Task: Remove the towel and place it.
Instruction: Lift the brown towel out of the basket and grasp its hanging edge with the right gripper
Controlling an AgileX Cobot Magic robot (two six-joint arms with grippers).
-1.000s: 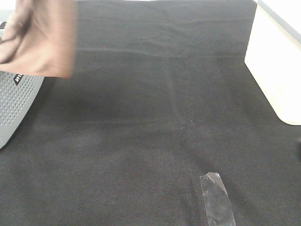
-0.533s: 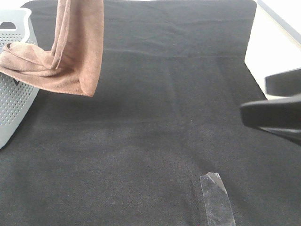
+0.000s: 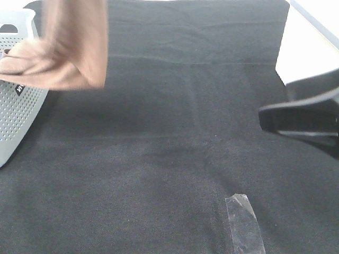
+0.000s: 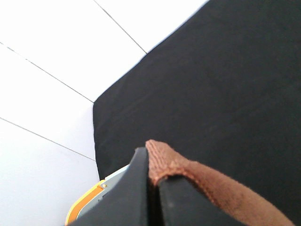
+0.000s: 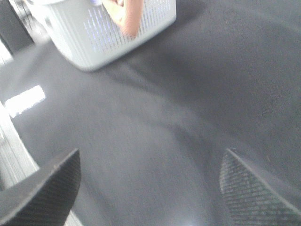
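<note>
- Black cloth [image 3: 175,132] covers the desk, and a clear tape strip [image 3: 244,222] lies on it, nearer the right hand than the left.
- Only the left wrist view shows the left hand [image 4: 153,176], pinched tight on a hemmed edge of the brown towel [image 4: 197,174]. The high view shows just the hanging cloth, blurred.
- Below that hand, the towel's lower fold drapes over the rim of the grey perforated basket [image 3: 16,116].
- The right hand [image 5: 150,183] hovers spread wide, holding nothing, well apart from the basket.
</note>
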